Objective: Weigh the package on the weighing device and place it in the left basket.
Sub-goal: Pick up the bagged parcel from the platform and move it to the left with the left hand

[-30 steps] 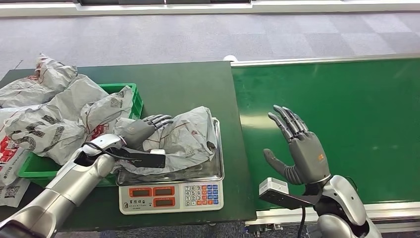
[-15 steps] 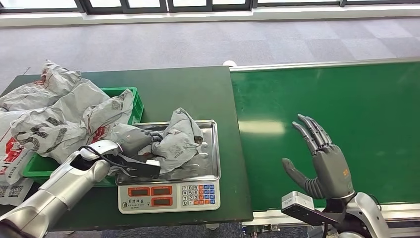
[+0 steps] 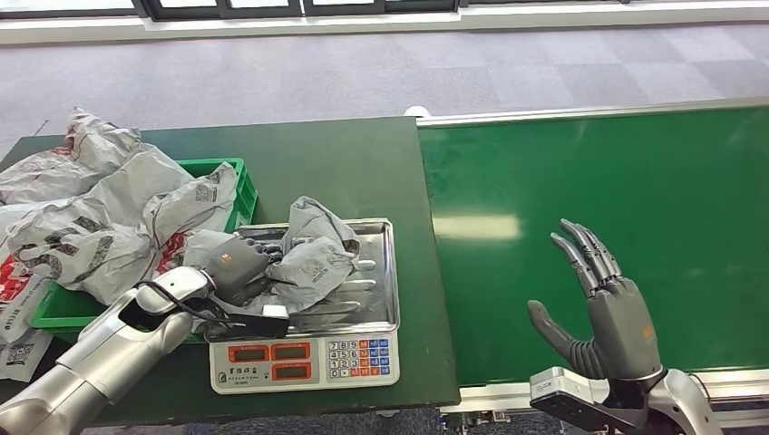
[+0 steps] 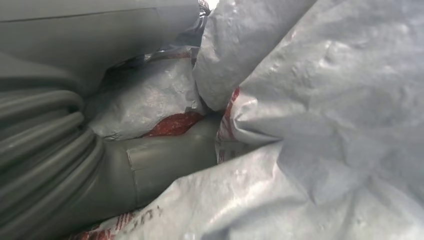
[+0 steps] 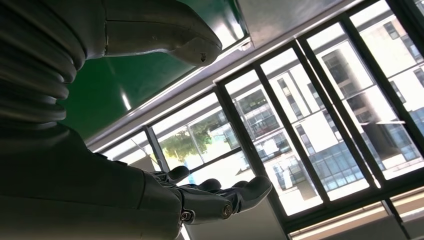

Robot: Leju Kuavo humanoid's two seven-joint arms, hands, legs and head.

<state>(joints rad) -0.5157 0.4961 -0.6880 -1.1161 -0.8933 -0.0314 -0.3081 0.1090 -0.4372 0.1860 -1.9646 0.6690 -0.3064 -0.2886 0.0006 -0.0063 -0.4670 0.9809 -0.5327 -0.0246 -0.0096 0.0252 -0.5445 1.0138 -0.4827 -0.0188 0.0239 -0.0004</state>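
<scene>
A crumpled grey plastic package [image 3: 313, 258] lies bunched on the steel pan of the weighing scale [image 3: 372, 304]. My left hand [image 3: 238, 265] grips the package at its left side, with the fingers closed into the plastic. In the left wrist view the thumb [image 4: 165, 160] presses into grey and red folds of the package [image 4: 320, 115]. The green basket [image 3: 238, 186] stands left of the scale, heaped with several grey packages [image 3: 109, 213]. My right hand [image 3: 612, 304] is held up over the green conveyor belt [image 3: 589, 181], fingers spread, holding nothing. The right hand [image 5: 210, 197] also shows against windows in its wrist view.
The scale's front panel [image 3: 304, 362] with orange displays and a keypad faces me. The dark green table [image 3: 345, 163] carries scale and basket; more packages [image 3: 18, 299] spill over its left edge. A grey carpeted floor lies beyond.
My left hand closed on the package and bunched it towards the scale's left side. My right hand drew back lower and to the right. The camera shifted slightly.
</scene>
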